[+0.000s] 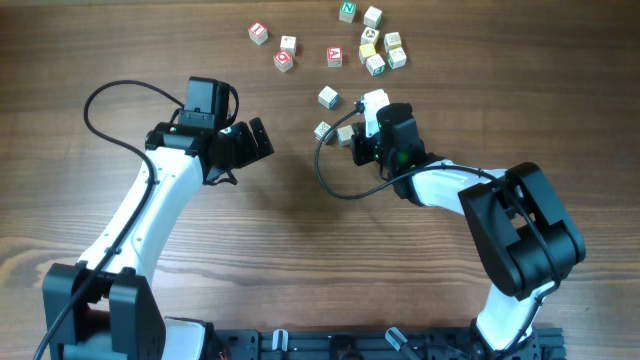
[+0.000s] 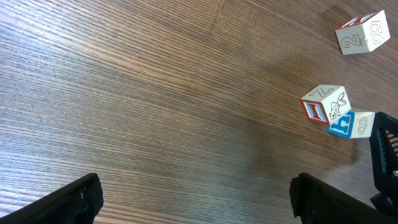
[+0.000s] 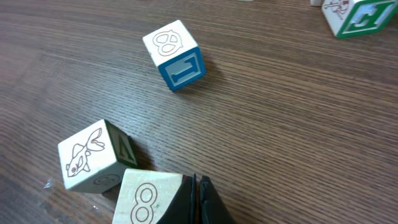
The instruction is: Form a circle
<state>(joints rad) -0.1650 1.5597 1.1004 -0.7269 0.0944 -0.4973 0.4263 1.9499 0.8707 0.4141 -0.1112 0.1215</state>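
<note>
Looking down from overhead, the brown wood-grain table [image 1: 300,220] carried small pale wooden letter cubes [image 1: 375,65] that formed no ring. A loose cluster sat toward 1 o'clock, a few with red faces were strung out toward 11 o'clock, and three more lay nearer the middle. The white left arm reached in from 7 o'clock, its black left gripper [image 1: 258,142] over bare wood, well apart from every cube. The white right arm came in from 5 o'clock. Its black right gripper [image 1: 357,142] pointed toward 9 o'clock, just beside the figure-8 cube [image 1: 345,133], with the fish cube [image 1: 322,130] next along.

From the left wrist, the left gripper [image 2: 196,186] showed two black fingers at 7 and 5 o'clock, spread wide with only bare table between them. Toward 3 o'clock the fish cube [image 2: 326,104], red-lettered on one face, touched the figure-8 cube [image 2: 351,124], which bore a blue letter. A lone cube [image 2: 364,34] marked with a 2 lay at 1 o'clock, apart from that pair. A black part of the right arm's tool stood at the 4 o'clock edge.

From the right wrist, the right gripper [image 3: 198,196] sat at 6 o'clock with its fingers pressed together and nothing between them. The figure-8 cube [image 3: 149,199] lay against their side at 7 o'clock, touching the fish cube [image 3: 93,155], which showed a green face. The lone cube [image 3: 174,55], blue-lettered here, lay at 11 o'clock. A green-lettered cube [image 3: 351,15] was cut off at 1 o'clock.
</note>
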